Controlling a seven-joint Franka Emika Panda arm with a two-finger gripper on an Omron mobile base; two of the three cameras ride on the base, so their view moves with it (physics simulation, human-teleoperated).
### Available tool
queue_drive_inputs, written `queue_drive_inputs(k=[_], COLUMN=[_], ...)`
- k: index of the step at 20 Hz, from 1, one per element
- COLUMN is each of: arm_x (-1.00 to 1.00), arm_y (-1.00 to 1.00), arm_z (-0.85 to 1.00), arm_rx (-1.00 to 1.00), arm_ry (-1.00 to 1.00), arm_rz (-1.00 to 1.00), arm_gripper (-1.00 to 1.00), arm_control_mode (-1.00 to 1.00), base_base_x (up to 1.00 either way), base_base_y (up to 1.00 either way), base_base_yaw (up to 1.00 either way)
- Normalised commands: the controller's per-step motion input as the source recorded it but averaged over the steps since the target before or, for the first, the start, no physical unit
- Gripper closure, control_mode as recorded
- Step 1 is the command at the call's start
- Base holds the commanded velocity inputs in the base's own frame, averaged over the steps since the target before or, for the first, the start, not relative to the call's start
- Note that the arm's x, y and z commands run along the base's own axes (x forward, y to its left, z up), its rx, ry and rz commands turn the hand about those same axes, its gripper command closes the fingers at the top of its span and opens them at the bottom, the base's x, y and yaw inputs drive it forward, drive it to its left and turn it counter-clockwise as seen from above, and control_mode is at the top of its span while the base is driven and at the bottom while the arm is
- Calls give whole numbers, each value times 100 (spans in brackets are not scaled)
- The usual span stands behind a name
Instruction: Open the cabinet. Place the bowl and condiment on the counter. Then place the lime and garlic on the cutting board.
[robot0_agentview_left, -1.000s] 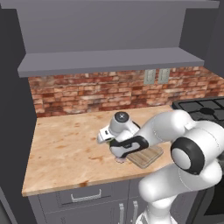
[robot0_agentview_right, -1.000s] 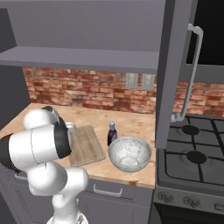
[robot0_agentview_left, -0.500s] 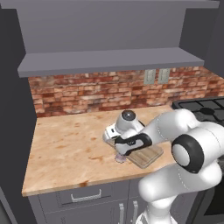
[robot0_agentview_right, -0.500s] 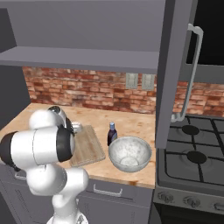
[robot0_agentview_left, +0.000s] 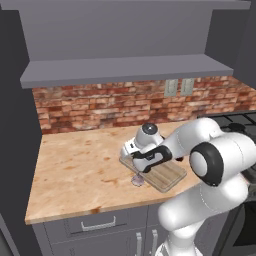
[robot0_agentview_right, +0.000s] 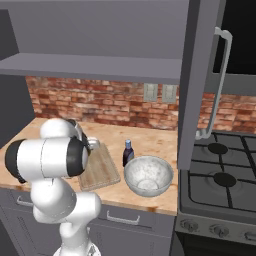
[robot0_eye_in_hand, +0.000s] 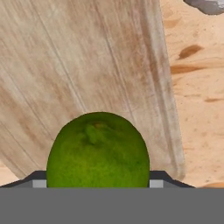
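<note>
You had a red brick backsplash (robot0_agentview_left: 100, 107) running behind everything, with two pale outlet plates (robot0_agentview_right: 160, 93) set side by side in it. To your right sat a dark gas stove (robot0_agentview_right: 225, 182), burners and front knobs showing.

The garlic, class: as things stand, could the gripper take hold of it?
Probably not yet: the gripper already has the lime between its fingers, over the cutting board.
</note>
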Motion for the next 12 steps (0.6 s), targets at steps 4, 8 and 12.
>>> queue_drive_inputs(k=[4, 8, 12], arm_x=[1, 0, 6], arm_y=[-13, -8, 0], arm_z=[-8, -14, -18], arm_rx=[0, 0, 0], arm_ry=[0, 0, 0], arm_rz=[0, 0, 0], arm_gripper=[100, 100, -100], arm_control_mode=[-100, -100, -100], base_base_x=[0, 0, 0], base_base_y=[0, 0, 0], base_base_yaw=[0, 0, 0])
